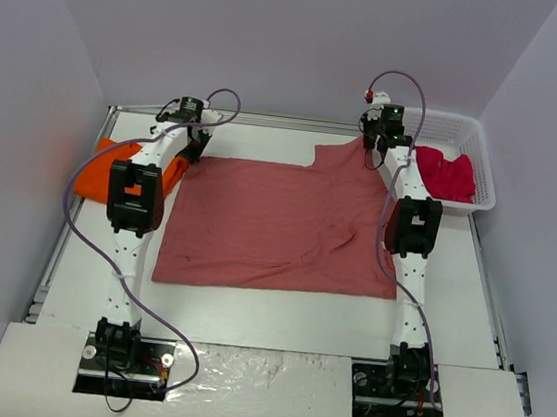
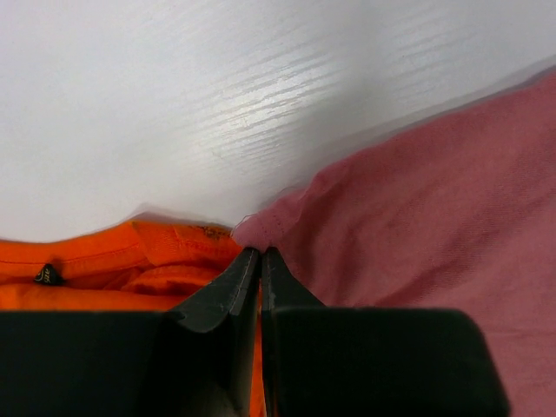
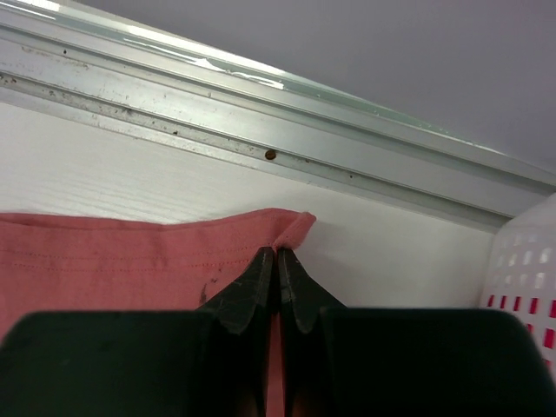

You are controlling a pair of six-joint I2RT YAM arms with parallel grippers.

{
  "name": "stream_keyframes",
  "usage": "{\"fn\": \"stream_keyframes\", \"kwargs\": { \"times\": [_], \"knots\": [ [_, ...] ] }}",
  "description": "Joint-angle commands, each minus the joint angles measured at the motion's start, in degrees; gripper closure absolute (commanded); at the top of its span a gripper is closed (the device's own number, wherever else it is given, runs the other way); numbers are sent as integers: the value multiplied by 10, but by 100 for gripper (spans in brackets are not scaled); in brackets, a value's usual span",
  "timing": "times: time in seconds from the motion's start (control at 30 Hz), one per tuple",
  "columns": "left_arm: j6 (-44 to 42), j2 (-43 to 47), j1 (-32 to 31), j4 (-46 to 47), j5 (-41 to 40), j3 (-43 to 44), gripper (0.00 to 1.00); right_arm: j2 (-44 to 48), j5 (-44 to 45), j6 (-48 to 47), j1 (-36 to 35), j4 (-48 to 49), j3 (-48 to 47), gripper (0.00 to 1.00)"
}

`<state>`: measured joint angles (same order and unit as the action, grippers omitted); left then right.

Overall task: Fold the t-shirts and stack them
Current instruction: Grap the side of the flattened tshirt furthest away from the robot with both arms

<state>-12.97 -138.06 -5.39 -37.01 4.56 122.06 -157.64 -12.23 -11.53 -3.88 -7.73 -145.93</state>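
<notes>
Found large brick-red t-shirt [image 1: 277, 223] spread nearly flat at table [image 1: 278, 304] centre, creased toward 3 o'clock. Noted left end effector [image 2: 261, 254] and right end effector [image 3: 276, 252] each clamped on a far corner. Logged orange t-shirt [image 1: 96, 176] at 9 o'clock, crimson-pink t-shirt [image 1: 445, 174] in white basket [image 1: 486, 167] at 2 o'clock. Recorded white table surface, pale grey walls [image 1: 278, 37].

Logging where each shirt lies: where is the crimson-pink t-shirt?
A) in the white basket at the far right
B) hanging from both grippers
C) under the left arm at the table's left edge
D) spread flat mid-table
A: the crimson-pink t-shirt lies bunched inside the white basket, while the brick-red t-shirt is the one spread out and the orange t-shirt sits at the left.
</notes>
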Motion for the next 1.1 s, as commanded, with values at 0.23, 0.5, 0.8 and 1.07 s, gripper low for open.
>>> {"fn": "stream_keyframes", "kwargs": {
  "times": [0.23,0.5,0.8,1.07],
  "knots": [
    [11,75,9,9,4,-6,98,93,-30,-4,5,-8,24,100],
    [11,96,9,5,15,-18,98,164,-53,-9,6,-22,88,100],
    [10,144,13,30,18,-89,98,254,-70,-12,7,-23,195,100],
    [9,188,18,42,36,-142,98,329,-81,-10,7,-25,282,100]
  ]
}}
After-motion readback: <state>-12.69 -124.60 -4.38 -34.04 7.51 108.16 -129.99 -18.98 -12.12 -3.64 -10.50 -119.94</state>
